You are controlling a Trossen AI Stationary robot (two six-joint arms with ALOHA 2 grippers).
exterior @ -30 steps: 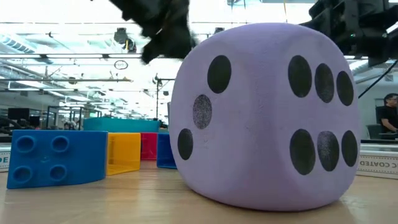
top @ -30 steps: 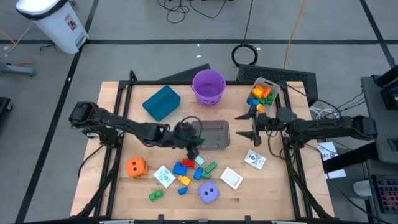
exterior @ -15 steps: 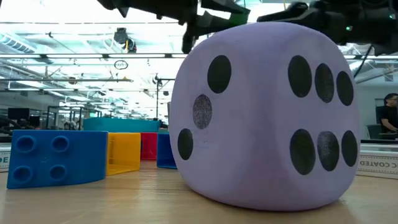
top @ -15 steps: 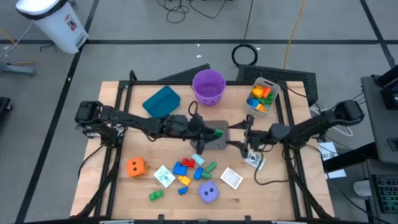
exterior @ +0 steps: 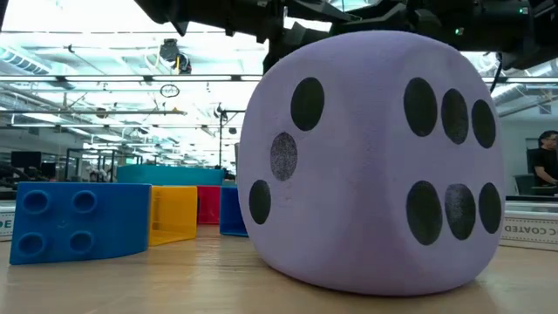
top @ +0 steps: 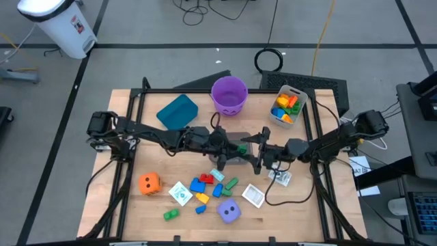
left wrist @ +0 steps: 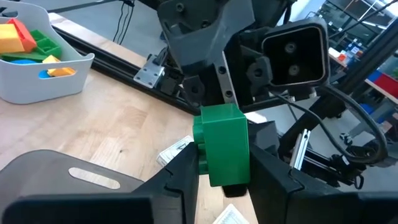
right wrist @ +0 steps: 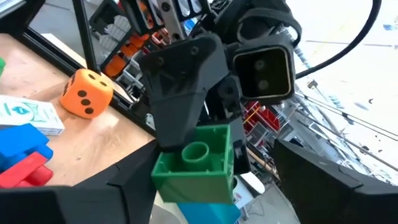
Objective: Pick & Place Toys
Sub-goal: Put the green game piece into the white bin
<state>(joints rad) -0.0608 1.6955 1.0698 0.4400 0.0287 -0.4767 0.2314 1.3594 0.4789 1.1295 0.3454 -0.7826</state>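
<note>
A green block [left wrist: 221, 146] hangs above the table's middle, with my left gripper [top: 235, 146] shut on it. Facing it from the right is my right gripper [top: 257, 150], open. In the right wrist view its two fingers stand on either side of the green block [right wrist: 196, 165]; whether they touch it I cannot tell. Loose blocks [top: 205, 188], several cards [top: 254, 195], an orange die [top: 149, 182] and a purple die [top: 230, 212] lie on the near half of the table. The purple die [exterior: 370, 166] fills the low view. My left gripper pinches the green block by two opposite sides [left wrist: 244, 158] between its two fingers. The fingers come nearly level from the table's left. The block is lifted clear of the table, over the clear tub.
A clear tub [left wrist: 62, 180] lies under the two grippers. At the back stand a teal bin [top: 177, 113], a purple bucket [top: 229, 94] and a grey tub [top: 287, 106] of coloured blocks. Black frame rails run along the table's sides.
My right gripper has moved a little to the left and rolled over, and now faces the left gripper. My left gripper has tipped up from slanting down to nearly level. It has carried the green block a little to the right.
</note>
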